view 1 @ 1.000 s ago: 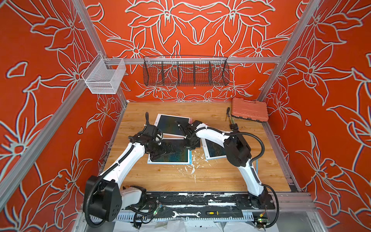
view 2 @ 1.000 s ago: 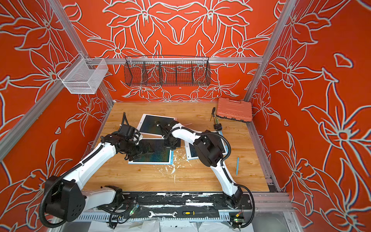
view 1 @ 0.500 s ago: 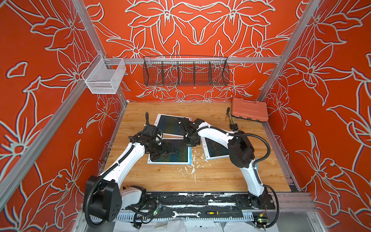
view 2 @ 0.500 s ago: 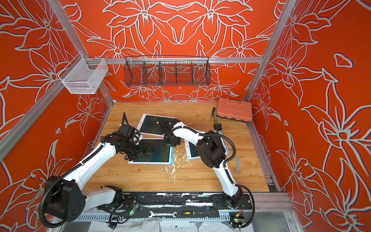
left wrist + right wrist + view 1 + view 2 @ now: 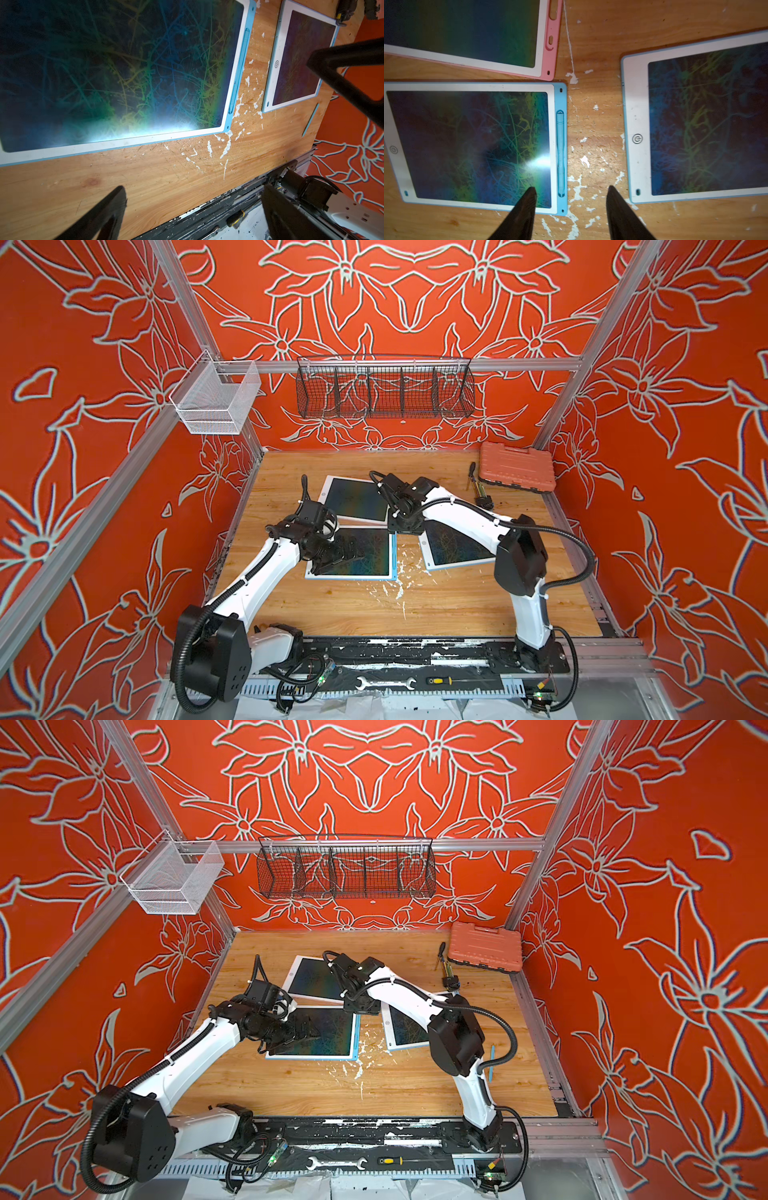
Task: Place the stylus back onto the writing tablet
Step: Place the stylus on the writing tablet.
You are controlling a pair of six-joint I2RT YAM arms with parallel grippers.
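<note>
Hovering in both top views: right gripper, pointing down just beside the far right corner of the blue-framed tablet; its finger spacing is not showing clearly from here. Left gripper is reaching low over that tablet's screen. Pink-framed tablet is lying behind it, a third tablet to its right, and an orange case in the far right corner of the wooden table. A loose blue pen is lying on the wood beside the right arm.

Left wrist view: left gripper is standing with its fingers wide apart, gripping nothing.

Right wrist view: right gripper is standing with its fingers apart and empty, above the strip of wood between the two blue tablets. Stylus is sitting in the side slot of the blue-framed tablet, touched by neither finger.
</note>
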